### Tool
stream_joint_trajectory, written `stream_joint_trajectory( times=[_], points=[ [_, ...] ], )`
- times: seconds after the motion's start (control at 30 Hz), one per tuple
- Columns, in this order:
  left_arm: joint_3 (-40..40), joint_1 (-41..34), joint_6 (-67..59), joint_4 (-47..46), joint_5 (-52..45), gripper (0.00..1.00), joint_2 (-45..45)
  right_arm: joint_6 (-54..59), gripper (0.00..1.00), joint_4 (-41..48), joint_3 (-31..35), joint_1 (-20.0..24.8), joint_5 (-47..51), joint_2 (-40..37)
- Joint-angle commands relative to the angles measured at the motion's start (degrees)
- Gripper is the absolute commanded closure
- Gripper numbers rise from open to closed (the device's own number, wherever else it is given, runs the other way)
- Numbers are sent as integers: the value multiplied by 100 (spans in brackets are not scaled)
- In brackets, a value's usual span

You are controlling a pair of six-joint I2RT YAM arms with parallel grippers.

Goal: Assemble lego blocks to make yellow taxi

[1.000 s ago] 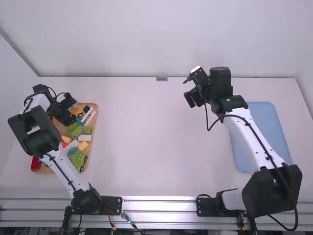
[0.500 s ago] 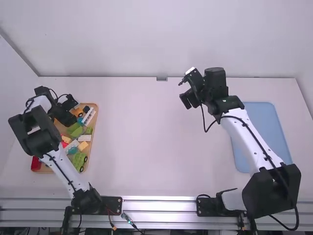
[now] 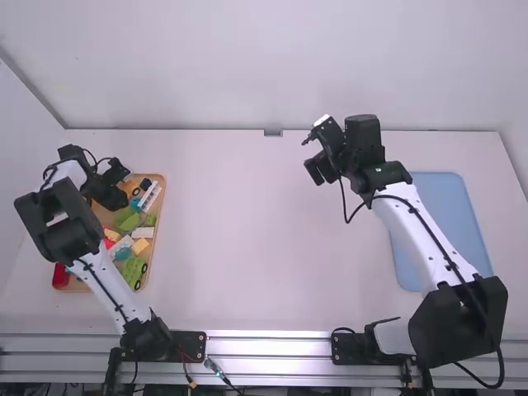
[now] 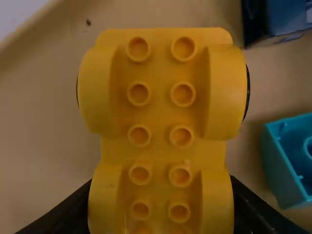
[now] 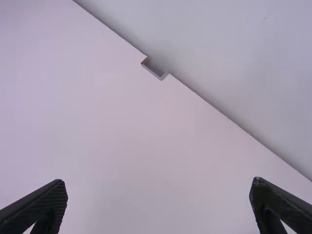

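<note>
- The left gripper (image 3: 121,183) is over the far end of the wooden tray (image 3: 164,183), closed on the yellow wheeled base (image 4: 161,105).
- In the left wrist view the base lies between the fingers (image 4: 73,214), its studs facing the camera and slivers of dark wheel at its sides; I cannot tell whether it is lifted clear of the tray.
- Near the left gripper, on its right, are a teal block (image 4: 282,161) and a dark blue block (image 4: 273,22), both apart from the base.
- A white toothed piece (image 3: 150,195) also lies just to this gripper's right.
- From the left gripper back toward its arm's base, the tray holds green blocks (image 3: 128,219), a pale orange block (image 3: 140,247) and a green wheeled piece (image 3: 132,269); a red piece (image 3: 60,275) is back and to the left.
- The right gripper (image 3: 318,171) is open, its fingers (image 5: 41,209) spread wide with white table (image 5: 146,156) showing beyond and between them. It is well apart from the tray.
- A blue mat or tray (image 3: 455,219) lies to the right gripper's right, partly behind the right arm.
</note>
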State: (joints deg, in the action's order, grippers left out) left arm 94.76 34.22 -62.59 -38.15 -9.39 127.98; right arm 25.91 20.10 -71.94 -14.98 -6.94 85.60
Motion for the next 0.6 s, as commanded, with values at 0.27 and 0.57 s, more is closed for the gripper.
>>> stream_joint_trajectory(
  times=[0.27, 0.57],
  points=[
    [721, -354, 577, -1034, -748, 73, -957, -13, 1, 33, -225, -7, 120, 57],
    [247, -1908, 101, -1888, -761, 82, -2094, 7, 1, 33, -225, 48, 122, 57]
  ],
)
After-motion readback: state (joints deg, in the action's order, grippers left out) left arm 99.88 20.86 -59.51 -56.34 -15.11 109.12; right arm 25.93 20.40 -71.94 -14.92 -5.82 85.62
